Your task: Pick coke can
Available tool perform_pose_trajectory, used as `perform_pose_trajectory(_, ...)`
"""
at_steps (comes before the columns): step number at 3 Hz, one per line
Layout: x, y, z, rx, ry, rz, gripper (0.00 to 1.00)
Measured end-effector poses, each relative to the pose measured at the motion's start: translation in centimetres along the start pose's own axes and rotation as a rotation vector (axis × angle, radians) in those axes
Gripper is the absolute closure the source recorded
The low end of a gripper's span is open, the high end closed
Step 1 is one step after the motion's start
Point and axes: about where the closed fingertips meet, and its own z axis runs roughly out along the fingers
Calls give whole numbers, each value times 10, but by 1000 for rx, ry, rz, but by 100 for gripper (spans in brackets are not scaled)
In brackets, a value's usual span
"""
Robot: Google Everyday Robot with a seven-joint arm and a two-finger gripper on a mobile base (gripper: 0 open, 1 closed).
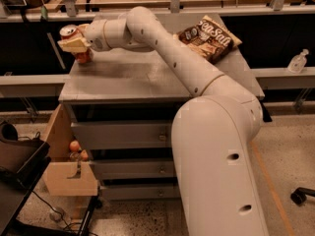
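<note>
Your robot's white arm (pixel 167 48) stretches across the grey cabinet (pixel 142 77) to its far left corner, where the gripper (pixel 74 44) pinches the coke can (pixel 83 56) between its tan fingers (pixel 69 45). The can is tilted with its silver top leaning left, and you cannot tell whether its base rests on the cabinet top or hangs just above it. A brown chip bag (pixel 209 37) lies at the far right corner, well apart from the can, while a wooden box (pixel 71 178) holding round reddish fruit (pixel 74 146) stands beside the drawers at lower left.
</note>
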Motion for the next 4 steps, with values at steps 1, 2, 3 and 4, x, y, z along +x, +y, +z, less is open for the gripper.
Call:
perform_pose_trajectory(1, -52, 8, -36, -13, -40, -4, 100)
perform_pose_trajectory(2, -104, 20, -87, 39, -30, -17, 100)
perform_pose_trajectory(3, -143, 43, -131, 80, -24, -28, 100)
perform_pose_trajectory(4, -170, 63, -158, 111, -16, -55, 100)
